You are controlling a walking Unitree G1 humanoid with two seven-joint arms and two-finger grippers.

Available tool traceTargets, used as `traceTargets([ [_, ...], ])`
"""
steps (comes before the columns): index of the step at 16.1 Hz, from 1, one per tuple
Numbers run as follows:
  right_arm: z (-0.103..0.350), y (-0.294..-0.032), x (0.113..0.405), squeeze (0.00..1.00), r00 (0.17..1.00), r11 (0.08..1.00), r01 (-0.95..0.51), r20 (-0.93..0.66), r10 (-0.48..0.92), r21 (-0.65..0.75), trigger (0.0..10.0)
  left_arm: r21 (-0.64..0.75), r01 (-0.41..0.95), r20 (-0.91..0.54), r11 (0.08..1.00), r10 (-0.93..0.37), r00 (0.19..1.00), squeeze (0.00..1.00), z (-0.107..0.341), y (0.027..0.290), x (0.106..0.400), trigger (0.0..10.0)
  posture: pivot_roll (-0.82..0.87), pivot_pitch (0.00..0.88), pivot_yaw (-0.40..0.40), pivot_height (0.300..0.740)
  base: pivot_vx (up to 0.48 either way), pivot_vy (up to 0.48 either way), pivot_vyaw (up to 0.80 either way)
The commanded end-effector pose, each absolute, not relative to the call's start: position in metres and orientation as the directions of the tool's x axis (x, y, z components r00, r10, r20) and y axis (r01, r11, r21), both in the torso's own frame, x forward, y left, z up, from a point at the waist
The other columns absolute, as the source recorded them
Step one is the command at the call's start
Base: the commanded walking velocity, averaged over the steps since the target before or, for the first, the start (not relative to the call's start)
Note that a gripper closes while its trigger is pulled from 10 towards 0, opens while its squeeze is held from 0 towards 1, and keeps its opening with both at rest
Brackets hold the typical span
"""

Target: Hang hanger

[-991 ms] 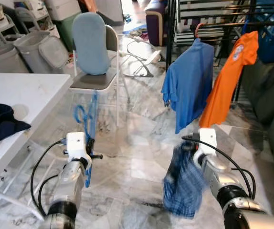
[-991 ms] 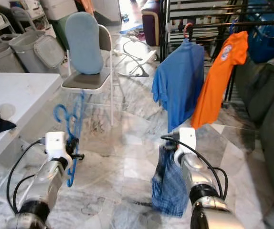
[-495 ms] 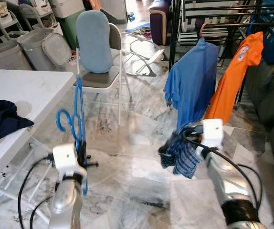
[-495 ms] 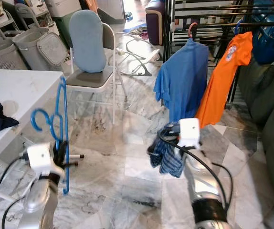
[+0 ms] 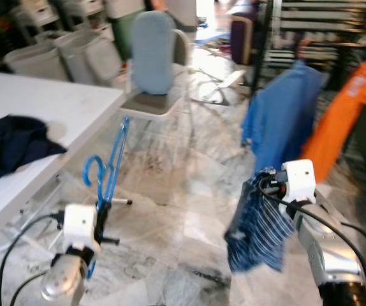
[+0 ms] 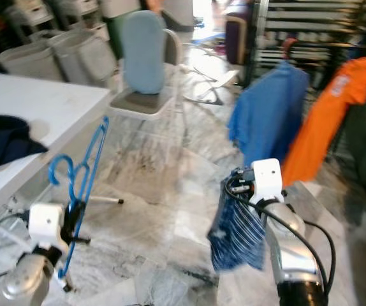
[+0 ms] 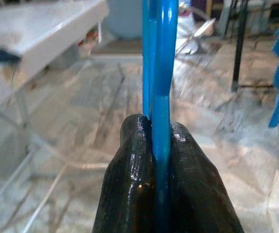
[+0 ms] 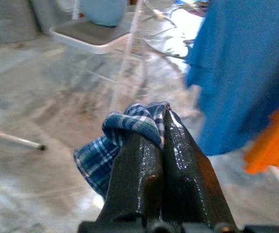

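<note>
Lower left, the left gripper (image 7: 161, 141) is pinching a glossy blue plastic hanger (image 5: 108, 172); the right gripper (image 8: 163, 131) is clamping limp plaid cloth (image 5: 259, 229).

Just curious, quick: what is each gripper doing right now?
Left gripper: shut on blue plastic hanger.
Right gripper: shut on blue plaid cloth.

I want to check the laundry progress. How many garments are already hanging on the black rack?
2. A blue shirt hangs on the rack's left part, and an orange shirt hangs to its right. More may be hidden beyond the picture's edge.
</note>
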State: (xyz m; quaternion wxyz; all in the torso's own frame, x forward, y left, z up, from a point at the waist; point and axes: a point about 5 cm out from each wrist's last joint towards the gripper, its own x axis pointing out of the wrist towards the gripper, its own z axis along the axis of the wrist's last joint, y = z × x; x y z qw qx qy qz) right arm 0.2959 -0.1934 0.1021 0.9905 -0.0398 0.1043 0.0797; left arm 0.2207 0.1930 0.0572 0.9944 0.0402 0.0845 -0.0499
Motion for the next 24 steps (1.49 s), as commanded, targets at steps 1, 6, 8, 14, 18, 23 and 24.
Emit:
traceTargets([
  [1,0.105,-0.178,0.29,0.0,0.954,0.971,-0.233,-0.205,0.218,-0.052,10.0,0.087,0.089,-0.118,0.992,-0.079,0.99,0.0,0.068,0.187,0.224,10.0,-0.08,0.0,0.12,0.74,0.0,0.0,0.8],
  [6,0.119,-0.149,0.281,0.0,0.942,0.943,-0.323,-0.125,0.313,-0.074,10.0,0.105,0.017,-0.017,0.994,-0.015,1.0,0.0,0.087,0.172,0.223,10.0,-0.02,0.0,0.065,0.74,0.0,0.0,0.8],
  [8,0.127,-0.134,0.285,0.0,0.939,0.939,-0.34,-0.085,0.334,-0.054,10.0,0.11,-0.041,-0.008,0.993,0.043,0.999,0.0,0.09,0.179,0.221,10.0,0.0,0.0,0.05,0.74,0.0,0.0,0.79],
  [14,0.139,-0.115,0.292,0.0,0.927,0.925,-0.374,-0.027,0.373,-0.061,10.0,0.077,-0.115,0.002,0.99,0.115,0.993,0.0,0.095,0.174,0.227,10.0,-0.02,0.0,0.052,0.74,0.0,0.0,0.79],
  [18,0.148,-0.113,0.301,0.0,0.92,0.917,-0.389,0.005,0.391,-0.085,10.0,0.057,-0.122,-0.001,0.991,0.122,0.992,0.0,0.096,0.172,0.231,10.0,-0.03,0.0,0.056,0.74,0.0,0.0,0.79],
  [23,0.147,-0.116,0.3,0.0,0.914,0.906,-0.402,0.001,0.405,-0.134,10.0,0.041,-0.093,-0.006,0.995,0.093,0.996,0.0,0.096,0.165,0.231,10.0,-0.03,0.0,0.062,0.74,0.0,0.0,0.77],
  [24,0.147,-0.117,0.301,0.0,0.919,0.912,-0.39,0.013,0.395,-0.123,10.0,0.024,-0.081,-0.017,0.996,0.082,0.997,0.0,0.096,0.164,0.231,10.0,-0.03,0.0,0.062,0.74,0.0,0.0,0.76],
])
